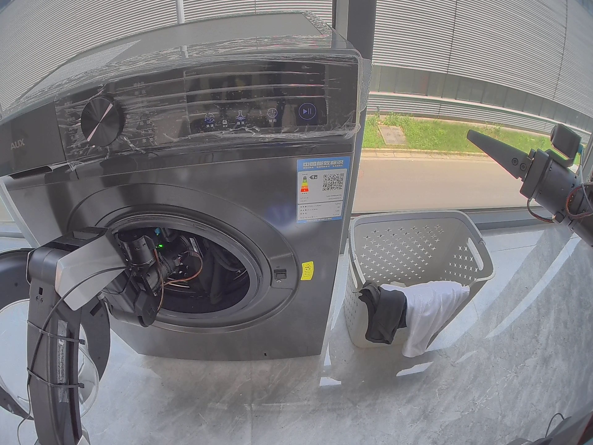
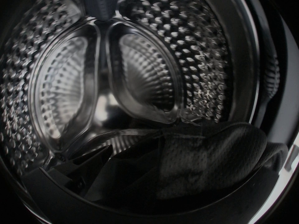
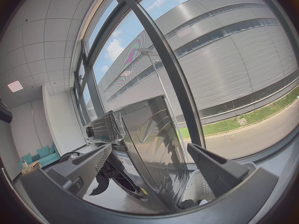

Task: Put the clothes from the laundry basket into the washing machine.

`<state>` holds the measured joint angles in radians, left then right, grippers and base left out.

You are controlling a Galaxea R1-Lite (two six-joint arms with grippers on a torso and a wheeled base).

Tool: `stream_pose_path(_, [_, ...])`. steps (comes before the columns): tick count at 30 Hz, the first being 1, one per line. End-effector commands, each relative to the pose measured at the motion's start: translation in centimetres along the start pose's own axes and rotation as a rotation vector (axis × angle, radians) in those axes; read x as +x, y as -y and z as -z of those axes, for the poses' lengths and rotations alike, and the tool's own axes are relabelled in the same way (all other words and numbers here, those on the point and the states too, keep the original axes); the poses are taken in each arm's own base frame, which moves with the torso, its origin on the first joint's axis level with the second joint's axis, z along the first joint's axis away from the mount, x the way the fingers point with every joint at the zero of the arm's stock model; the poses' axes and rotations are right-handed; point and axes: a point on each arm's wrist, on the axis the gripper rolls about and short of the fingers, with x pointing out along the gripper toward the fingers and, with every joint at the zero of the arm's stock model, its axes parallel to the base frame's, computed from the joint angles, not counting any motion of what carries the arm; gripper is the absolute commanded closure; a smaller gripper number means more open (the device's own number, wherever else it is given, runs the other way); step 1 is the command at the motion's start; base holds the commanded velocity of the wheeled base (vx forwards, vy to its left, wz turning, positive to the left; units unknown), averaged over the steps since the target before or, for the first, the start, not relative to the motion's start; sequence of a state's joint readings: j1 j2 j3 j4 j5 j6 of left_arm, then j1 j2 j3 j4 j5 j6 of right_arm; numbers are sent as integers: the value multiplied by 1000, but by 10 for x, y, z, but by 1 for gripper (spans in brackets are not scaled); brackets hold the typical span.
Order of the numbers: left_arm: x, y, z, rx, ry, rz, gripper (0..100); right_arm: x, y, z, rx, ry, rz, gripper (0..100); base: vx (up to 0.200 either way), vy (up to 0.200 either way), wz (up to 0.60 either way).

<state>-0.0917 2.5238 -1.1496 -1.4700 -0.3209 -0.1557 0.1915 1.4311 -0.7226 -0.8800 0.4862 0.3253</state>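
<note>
The grey washing machine (image 1: pixel 204 174) stands with its round door swung open. My left arm goes in through the opening. Inside the steel drum (image 2: pixel 62 87), my left gripper (image 2: pixel 155 159) is open. One finger (image 2: pixel 90 162) shows bare and a dark garment (image 2: pixel 205 159) lies over the other side, resting on the drum's lower rim. The white laundry basket (image 1: pixel 420 242) stands right of the machine, with a dark garment (image 1: pixel 386 313) and a white garment (image 1: pixel 432 313) draped over its front rim. My right gripper (image 1: pixel 510 132) (image 3: pixel 149 147) hangs open and empty, high above and right of the basket.
The open door (image 1: pixel 12 316) sits at the machine's left, behind my left arm. A large window runs behind the machine and the basket. Pale marble floor (image 1: pixel 309 403) lies bare in front of both.
</note>
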Motion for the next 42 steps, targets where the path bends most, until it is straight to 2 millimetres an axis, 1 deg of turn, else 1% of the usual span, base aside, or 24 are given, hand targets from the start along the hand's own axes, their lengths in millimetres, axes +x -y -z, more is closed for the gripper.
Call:
stream_pose_path(1, [4,2,-4,73,14,73,0,0,0,0,0,-1,0,0,0,0,0])
stream_pose_path(5, [7,6,-8,160,21,139,0,0,0,0,0,-1,0,0,0,0,0])
stream_pose_path(7, [6,2,0,150,-9,112,0,0,0,1,1,-2,0,0,0,0,0])
stream_pose_path(9, [4,-2,10,125,-37,32,0,0,0,0,0,-1,0,0,0,0,0])
stream_pose_path(11, [5,-2,11,78,-23,-26,0,0,0,0,0,0,0,0,0,0,0])
stream_pose_path(13, [9,9,11,0,0,-28,0,-1,-1,0,-1,1,-1,0,0,0,0])
stream_pose_path(14, [9,10,10,-6,3,-29,0,-1,0,0,0,0,0,0,0,0,0])
stream_pose_path(16, [14,21,8,-93,64,-119,0,0,0,0,2,-2,-1,0,0,0,0])
stream_pose_path(17, [14,21,8,-93,64,-119,0,0,0,0,2,-2,-1,0,0,0,0])
stream_pose_path(18, [20,27,2,-160,126,-232,0,0,0,1,1,-3,-1,0,0,0,0])
stream_pose_path(19, [23,27,-1,-198,159,-273,0,0,0,0,0,-2,-1,0,0,0,0])
stream_pose_path(20, [23,27,-1,-198,159,-273,0,0,0,0,0,-2,-1,0,0,0,0])
stream_pose_path(21, [27,29,-10,-256,213,-292,0,0,0,0,2,-2,-1,0,0,0,0])
stream_pose_path(25, [28,36,-18,-259,231,-276,0,0,0,0,2,-2,-1,0,0,0,0])
stream_pose_path(27, [24,41,-19,-253,195,-281,0,1,0,-1,-2,4,-3,0,0,0,0])
stream_pose_path(28, [17,42,-14,-221,146,-289,0,1,0,-2,-3,4,-5,0,0,0,0])
stream_pose_path(30, [2,43,1,-105,19,-299,0,1,0,-2,-3,7,-6,0,0,0,0])
stream_pose_path(31, [1,43,2,-97,13,-295,0,1,0,-3,-4,8,-6,0,0,0,0])
stream_pose_path(32, [-12,47,16,-53,-77,-253,0,1,-1,-4,-5,11,-7,0,0,0,0])
stream_pose_path(35, [-12,47,16,-53,-77,-253,0,1,-1,-4,-5,11,-7,0,0,0,0])
stream_pose_path(36, [-15,45,25,-57,-110,-255,0,1,-1,-4,-6,12,-8,0,0,0,0])
stream_pose_path(39, [-17,35,31,-51,-146,-289,0,2,-1,-4,-6,12,-8,0,0,0,0])
stream_pose_path(40, [-24,28,37,-33,-193,-306,0,2,-1,-4,-6,12,-8,0,0,0,0])
stream_pose_path(42, [-25,25,36,-12,-199,-298,0,2,-1,-4,-6,12,-8,0,0,0,0])
